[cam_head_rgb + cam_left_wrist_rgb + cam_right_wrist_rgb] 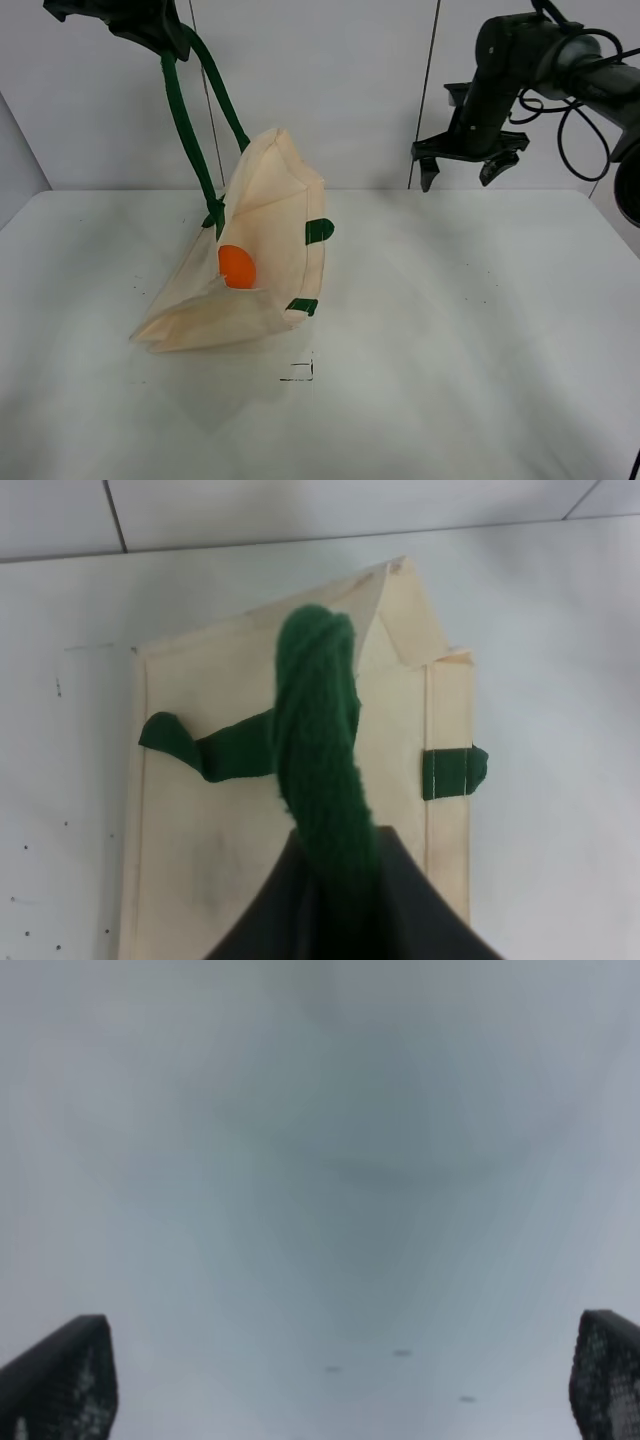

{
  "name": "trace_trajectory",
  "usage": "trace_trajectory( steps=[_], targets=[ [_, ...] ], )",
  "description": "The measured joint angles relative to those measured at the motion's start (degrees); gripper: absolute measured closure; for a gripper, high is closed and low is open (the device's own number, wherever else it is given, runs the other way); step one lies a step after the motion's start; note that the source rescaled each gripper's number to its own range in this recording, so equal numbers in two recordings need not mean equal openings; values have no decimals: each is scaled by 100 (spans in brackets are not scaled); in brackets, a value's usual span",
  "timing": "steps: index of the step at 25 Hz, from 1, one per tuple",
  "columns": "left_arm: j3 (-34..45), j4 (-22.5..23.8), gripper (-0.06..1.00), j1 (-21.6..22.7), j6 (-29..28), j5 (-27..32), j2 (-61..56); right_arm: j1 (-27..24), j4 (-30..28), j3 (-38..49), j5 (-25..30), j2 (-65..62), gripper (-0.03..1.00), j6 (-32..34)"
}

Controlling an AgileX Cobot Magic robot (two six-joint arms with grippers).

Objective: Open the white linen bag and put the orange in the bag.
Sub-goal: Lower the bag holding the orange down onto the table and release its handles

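The white linen bag (265,260) hangs by its dark green handles (185,120) with its bottom resting on the table. My left gripper (165,35) is shut on the handles at the top left and holds the bag up. The orange (237,267) shows inside the bag's open mouth. In the left wrist view the green handle (320,740) runs into the shut jaws, with the bag (230,810) below. My right gripper (470,165) is open and empty, high at the right, away from the bag; its fingertips (60,1380) show over bare table.
The white table (470,330) stretches to the right and front of the bag. A small black mark (298,372) lies on it just in front of the bag. A grey wall stands behind.
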Motion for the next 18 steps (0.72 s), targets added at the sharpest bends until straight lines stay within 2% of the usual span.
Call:
trace_trajectory(
  steps=[5,11,14,18],
  targets=[
    [0,0,94,0,0,0,0,-448,356,0,2,0,-3,-138],
    [0,0,94,0,0,0,0,-463,507,121,2,-80,-3,-239],
    [0,0,94,0,0,0,0,-463,506,678,-4,-421,-3,-239],
    [0,0,94,0,0,0,0,-463,506,1940,-7,-1354,-3,-239]
  ],
)
